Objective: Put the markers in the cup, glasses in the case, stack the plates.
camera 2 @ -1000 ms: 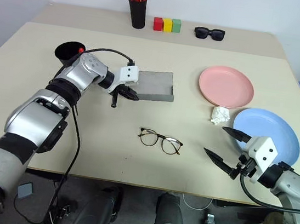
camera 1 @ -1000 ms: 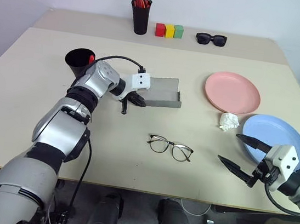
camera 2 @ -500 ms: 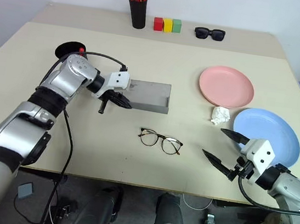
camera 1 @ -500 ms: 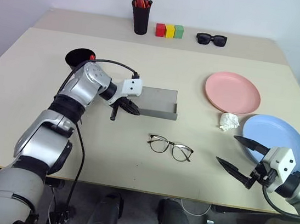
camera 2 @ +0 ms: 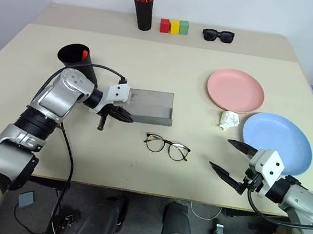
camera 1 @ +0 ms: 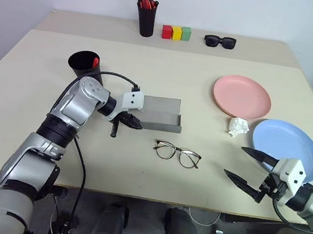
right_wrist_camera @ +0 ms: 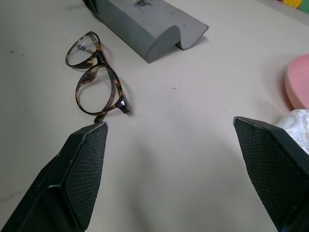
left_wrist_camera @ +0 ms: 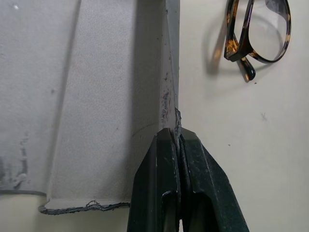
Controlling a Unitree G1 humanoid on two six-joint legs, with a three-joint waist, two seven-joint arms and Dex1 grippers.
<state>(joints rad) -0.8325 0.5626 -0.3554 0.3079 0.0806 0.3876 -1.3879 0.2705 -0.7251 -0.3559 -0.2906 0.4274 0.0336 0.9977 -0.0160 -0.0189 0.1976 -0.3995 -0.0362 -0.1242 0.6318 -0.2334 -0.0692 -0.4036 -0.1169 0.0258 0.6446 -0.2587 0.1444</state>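
Note:
The grey case [camera 1: 160,113] lies open on the table, and my left gripper [camera 1: 127,122] is shut on its near wall; the left wrist view shows the fingers [left_wrist_camera: 164,164] pinching that thin edge [left_wrist_camera: 170,96]. The tortoiseshell glasses [camera 1: 177,153] lie folded just in front of the case. The black cup [camera 1: 84,64] stands to the left with a red marker [camera 1: 96,61] poking out of it. A pink plate [camera 1: 242,96] and a blue plate [camera 1: 287,147] lie side by side on the right. My right gripper [camera 1: 248,166] hovers open near the front edge beside the blue plate, to the right of the glasses [right_wrist_camera: 96,79].
A crumpled white paper ball [camera 1: 238,126] lies between the two plates. At the back stand a black pen holder with orange-red pens [camera 1: 147,12], three coloured blocks [camera 1: 176,32] and black sunglasses [camera 1: 220,41].
My left gripper has dragged the case back towards the front of the table and a little to the left, closer to the glasses. The right gripper has stayed put.

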